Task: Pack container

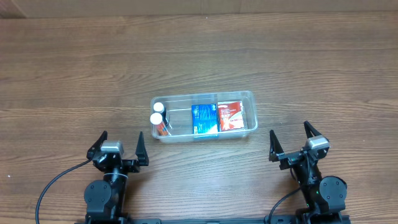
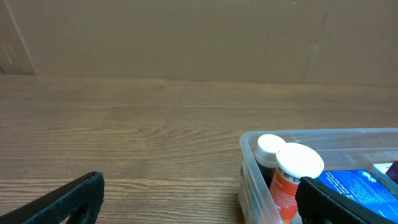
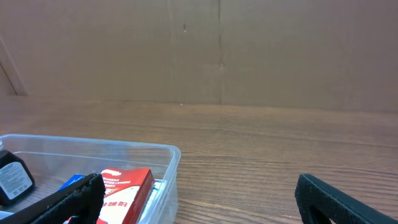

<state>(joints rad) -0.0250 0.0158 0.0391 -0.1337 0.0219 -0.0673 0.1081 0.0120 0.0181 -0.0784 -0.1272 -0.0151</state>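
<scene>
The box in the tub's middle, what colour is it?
Blue; the box shows best in the overhead view.

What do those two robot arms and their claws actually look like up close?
The left arm and right arm are black with round joint housings. The left gripper and right gripper each have two slim, pointed black fingers and a small grey block behind them. A black cable curves from each base.

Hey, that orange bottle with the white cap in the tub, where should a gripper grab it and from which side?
Take the orange bottle by its white cap, coming straight down from above. It stands upright in the container's left end, with the wall and a second bottle close beside it, so side approaches look blocked.
</scene>
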